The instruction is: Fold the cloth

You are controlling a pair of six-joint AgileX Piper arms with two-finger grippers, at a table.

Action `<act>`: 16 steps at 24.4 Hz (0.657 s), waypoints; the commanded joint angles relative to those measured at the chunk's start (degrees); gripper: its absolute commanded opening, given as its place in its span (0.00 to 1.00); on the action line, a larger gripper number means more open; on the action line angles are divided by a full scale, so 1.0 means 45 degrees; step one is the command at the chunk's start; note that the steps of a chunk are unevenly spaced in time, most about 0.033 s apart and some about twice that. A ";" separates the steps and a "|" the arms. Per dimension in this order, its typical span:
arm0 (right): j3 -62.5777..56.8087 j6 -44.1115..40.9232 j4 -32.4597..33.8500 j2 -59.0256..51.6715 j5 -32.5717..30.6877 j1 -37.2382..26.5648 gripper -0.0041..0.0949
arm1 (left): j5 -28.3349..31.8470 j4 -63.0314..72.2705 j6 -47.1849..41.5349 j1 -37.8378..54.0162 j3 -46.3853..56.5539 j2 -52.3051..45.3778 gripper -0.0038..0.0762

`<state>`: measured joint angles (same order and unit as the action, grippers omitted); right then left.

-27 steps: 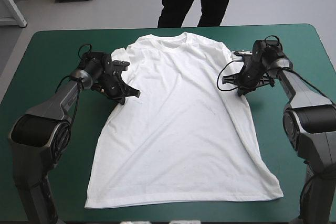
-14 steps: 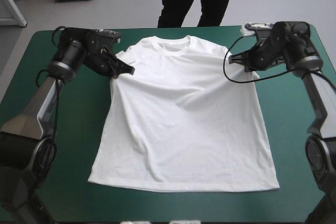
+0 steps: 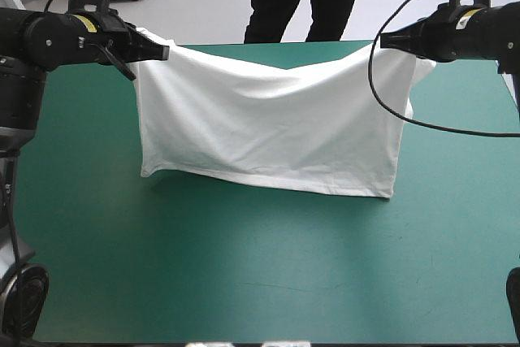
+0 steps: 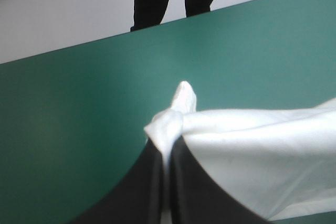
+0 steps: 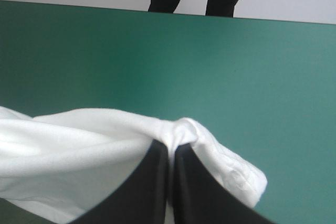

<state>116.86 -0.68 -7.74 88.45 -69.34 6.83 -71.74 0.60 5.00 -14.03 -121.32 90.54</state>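
Observation:
The white T-shirt [image 3: 268,127] hangs stretched between both raised arms over the far half of the teal-green table, its hem trailing on the cover. My left gripper [image 3: 162,51] is shut on the T-shirt's left shoulder corner. My right gripper [image 3: 385,40] is shut on the right shoulder corner, with a sleeve drooping behind it. In the left wrist view the black fingers [image 4: 157,182] meet in an arch with a bunch of T-shirt [image 4: 176,114] pinched at the tip. The right wrist view shows its gripper [image 5: 170,150] pinching T-shirt cloth [image 5: 94,140] the same way.
The teal-green cover [image 3: 244,266] lies bare across the near half of the table. The table's far edge [image 3: 325,43] runs just behind the hanging shirt.
Both grippers have risen and moved apart toward the far corners, lifting the T-shirt's upper half off the table. The shirt lay flat earlier; now it hangs like a curtain with its hem dragged farther back.

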 commanded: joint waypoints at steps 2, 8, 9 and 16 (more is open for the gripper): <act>0.0941 0.0152 0.0037 -0.0718 0.0901 0.0005 0.02 | 0.1032 -0.0010 -0.0141 -0.0037 -0.0561 -0.0967 0.04; 0.0991 0.0152 0.0623 -0.0603 0.2554 0.0005 0.02 | 0.2563 -0.0133 -0.0141 -0.0037 -0.0561 -0.0760 0.04; 0.0991 0.0152 0.0999 -0.0382 0.3291 0.0005 0.02 | 0.3540 -0.0133 -0.0141 -0.0037 -0.0561 -0.0566 0.04; 0.0991 0.0074 0.2069 0.0997 0.6228 -0.0022 0.02 | 0.7701 -0.1144 -0.0141 -0.0037 -0.0561 0.0707 0.04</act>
<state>119.64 -0.68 -0.39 92.50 -50.29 6.83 -48.72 -2.28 4.91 -14.03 -122.22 93.61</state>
